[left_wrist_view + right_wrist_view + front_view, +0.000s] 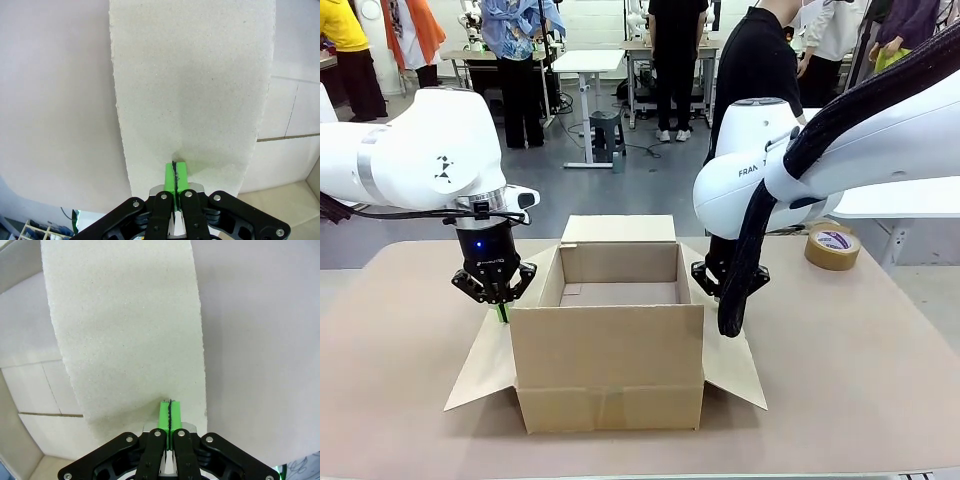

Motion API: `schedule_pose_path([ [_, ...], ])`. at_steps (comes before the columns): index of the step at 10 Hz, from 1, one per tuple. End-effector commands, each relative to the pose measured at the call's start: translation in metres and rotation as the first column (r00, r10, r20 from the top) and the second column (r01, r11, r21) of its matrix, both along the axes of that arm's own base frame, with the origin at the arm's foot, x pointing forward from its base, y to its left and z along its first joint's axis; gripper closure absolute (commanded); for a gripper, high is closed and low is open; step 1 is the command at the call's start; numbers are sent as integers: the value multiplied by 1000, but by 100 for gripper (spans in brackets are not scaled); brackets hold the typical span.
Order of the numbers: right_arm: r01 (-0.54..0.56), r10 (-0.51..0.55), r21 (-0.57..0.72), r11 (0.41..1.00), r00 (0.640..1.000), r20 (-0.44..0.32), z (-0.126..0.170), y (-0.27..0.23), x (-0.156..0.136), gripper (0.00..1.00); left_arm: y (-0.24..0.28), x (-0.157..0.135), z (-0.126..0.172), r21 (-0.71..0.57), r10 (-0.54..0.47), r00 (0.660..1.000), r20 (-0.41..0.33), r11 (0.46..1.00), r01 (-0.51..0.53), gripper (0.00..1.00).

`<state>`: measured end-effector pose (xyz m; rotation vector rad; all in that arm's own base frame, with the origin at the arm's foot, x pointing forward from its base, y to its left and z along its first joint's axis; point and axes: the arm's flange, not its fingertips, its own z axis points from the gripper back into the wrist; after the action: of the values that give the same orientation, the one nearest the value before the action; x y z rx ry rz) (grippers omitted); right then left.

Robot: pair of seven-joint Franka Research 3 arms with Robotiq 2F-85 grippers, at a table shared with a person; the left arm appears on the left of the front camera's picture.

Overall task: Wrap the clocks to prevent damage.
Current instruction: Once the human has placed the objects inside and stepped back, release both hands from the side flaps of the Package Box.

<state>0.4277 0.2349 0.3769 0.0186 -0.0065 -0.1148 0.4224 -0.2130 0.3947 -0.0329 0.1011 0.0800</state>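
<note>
No clocks are in view. An open cardboard box [610, 355] stands mid-table with its flaps spread outward and its inside bare. My left gripper [501, 310] points straight down, shut, its green pads [174, 172] pressed together with nothing between them, tips at the left flap [195, 75]. My right gripper [722, 292] is also shut, pads [169, 412] together, tips down at the right flap [125, 315]; a black cable sleeve partly hides it in the front view.
A roll of brown tape [832, 247] lies at the table's far right. A person in black [755, 60] stands behind the far edge. Bare tabletop [860, 370] surrounds the box.
</note>
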Motion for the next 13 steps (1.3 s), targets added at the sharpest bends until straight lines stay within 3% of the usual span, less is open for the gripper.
schedule_pose_path([
  [1, 5, -5, 0, 1000, 1000, 2, 1, 0, 0, 99, 0, -1, 0, 5, -3, 1000, -6, 1000, 3, 100],
  [13, 5, -5, 0, 1000, 1000, 2, 1, 0, 0, 99, 0, -1, 0, 5, -3, 1000, -6, 1000, 3, 100],
])
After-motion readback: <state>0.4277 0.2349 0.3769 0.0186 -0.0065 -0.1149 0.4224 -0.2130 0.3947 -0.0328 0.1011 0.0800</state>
